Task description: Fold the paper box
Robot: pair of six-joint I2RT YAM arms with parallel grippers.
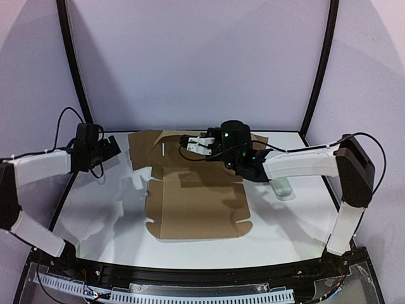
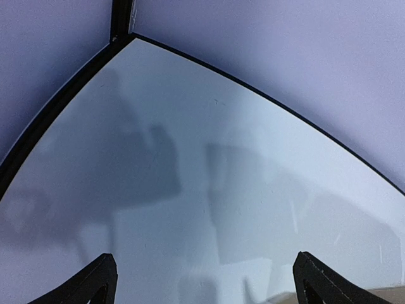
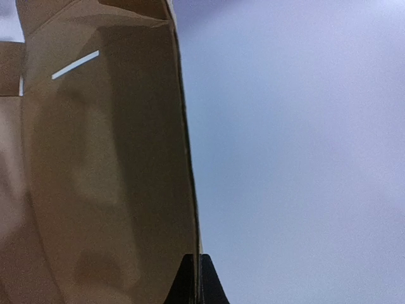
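The paper box is a brown die-cut cardboard sheet lying mostly flat mid-table, its far panel lifted near the back edge. My right gripper is shut on that panel's edge. In the right wrist view the two black fingertips pinch the thin cardboard edge, and the box's panel with a small slit fills the left half. My left gripper hovers left of the box, apart from it. Its jaws stand wide open over bare table, holding nothing; a sliver of the paper box shows at the bottom right.
A small pale grey-green case lies on the table under the right forearm, right of the box. The white table has a black rim, with purple walls behind. The left wrist faces the back left corner.
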